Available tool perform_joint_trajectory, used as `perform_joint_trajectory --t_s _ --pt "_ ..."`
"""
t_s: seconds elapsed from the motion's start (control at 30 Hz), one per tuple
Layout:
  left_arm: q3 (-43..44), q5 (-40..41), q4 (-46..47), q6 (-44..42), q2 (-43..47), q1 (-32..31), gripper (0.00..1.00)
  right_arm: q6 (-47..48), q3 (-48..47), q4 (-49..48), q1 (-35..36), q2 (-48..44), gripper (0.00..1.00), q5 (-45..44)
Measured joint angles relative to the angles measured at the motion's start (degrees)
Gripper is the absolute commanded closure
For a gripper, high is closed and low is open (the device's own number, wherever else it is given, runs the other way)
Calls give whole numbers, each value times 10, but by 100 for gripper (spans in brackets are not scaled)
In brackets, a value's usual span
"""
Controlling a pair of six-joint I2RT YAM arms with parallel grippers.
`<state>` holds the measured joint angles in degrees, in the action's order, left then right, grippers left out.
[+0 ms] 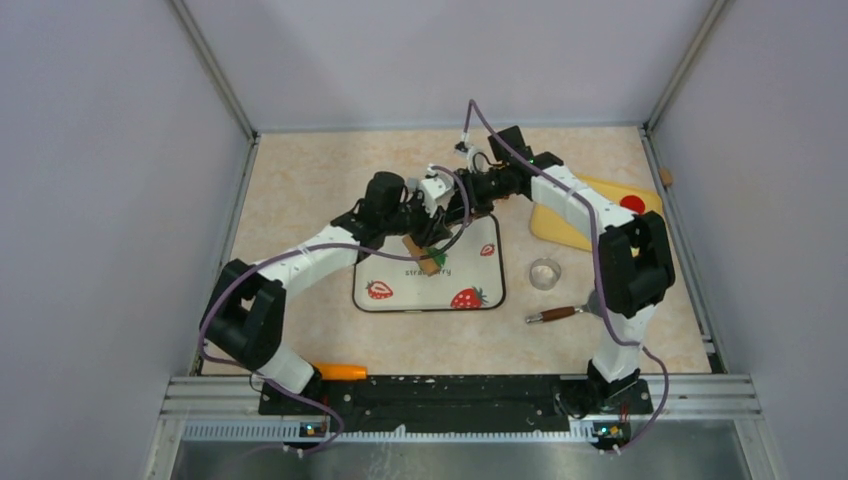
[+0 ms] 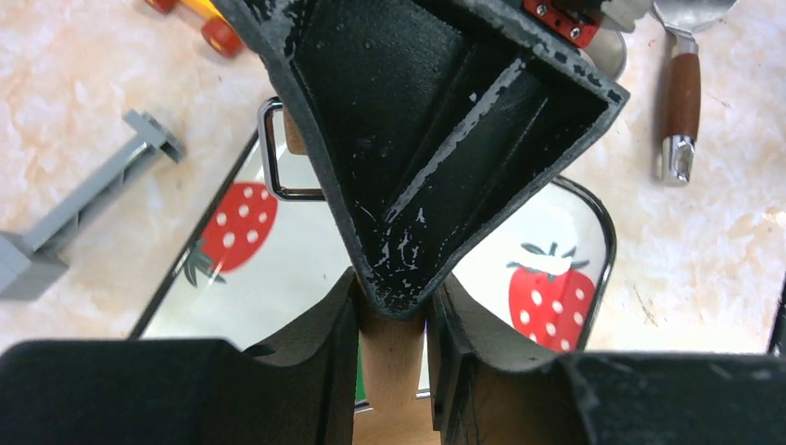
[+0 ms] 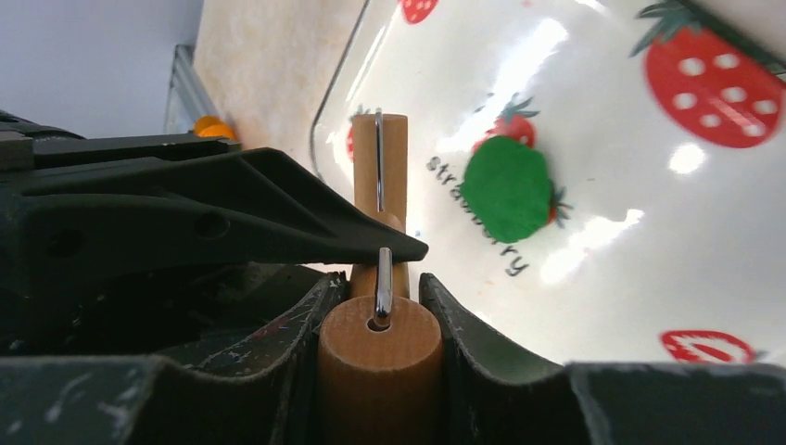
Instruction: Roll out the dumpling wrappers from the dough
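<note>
The dough (image 3: pixel 505 190) is a flattened, roughly round dark green piece lying on the white strawberry-print tray (image 3: pixel 649 278). In the top view it is a green patch (image 1: pixel 437 257) beside the wooden roller (image 1: pixel 424 256). My left gripper (image 2: pixel 394 306) is shut on a wooden part of the roller (image 2: pixel 389 366). My right gripper (image 3: pixel 380 297) is shut on the roller's wooden cylinder (image 3: pixel 380 362), whose end takes a metal wire (image 3: pixel 383 278). Both grippers meet above the tray's far half (image 1: pixel 440 210). The roller is held left of the dough, above the tray. No cut wrappers show on the tray.
A clear round cutter (image 1: pixel 545 273) and a wooden-handled spatula (image 1: pixel 558 314) lie right of the tray. A yellow board (image 1: pixel 560 228) with a red disc (image 1: pixel 632 204) is at the far right. An orange tool (image 1: pixel 340 371) lies near the left base. A grey tool (image 2: pixel 83 204) lies beside the tray.
</note>
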<state>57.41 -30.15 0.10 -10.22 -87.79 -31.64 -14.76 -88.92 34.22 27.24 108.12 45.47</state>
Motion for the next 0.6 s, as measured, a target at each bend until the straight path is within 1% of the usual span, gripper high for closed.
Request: perform_joint_trajectory --t_s 0.17,0.3,0.4,0.6 --pt "18 -1 48 -1 -56 -6 100 24 8 -2 -12 -4 100 -48" --pt "19 0 78 -9 -111 -10 100 44 12 -1 -12 29 100 -78" --pt "16 -4 101 -4 -131 -8 100 46 12 -3 -21 47 100 -73" --pt "18 -12 155 6 -162 -17 100 61 12 6 -38 47 100 -84"
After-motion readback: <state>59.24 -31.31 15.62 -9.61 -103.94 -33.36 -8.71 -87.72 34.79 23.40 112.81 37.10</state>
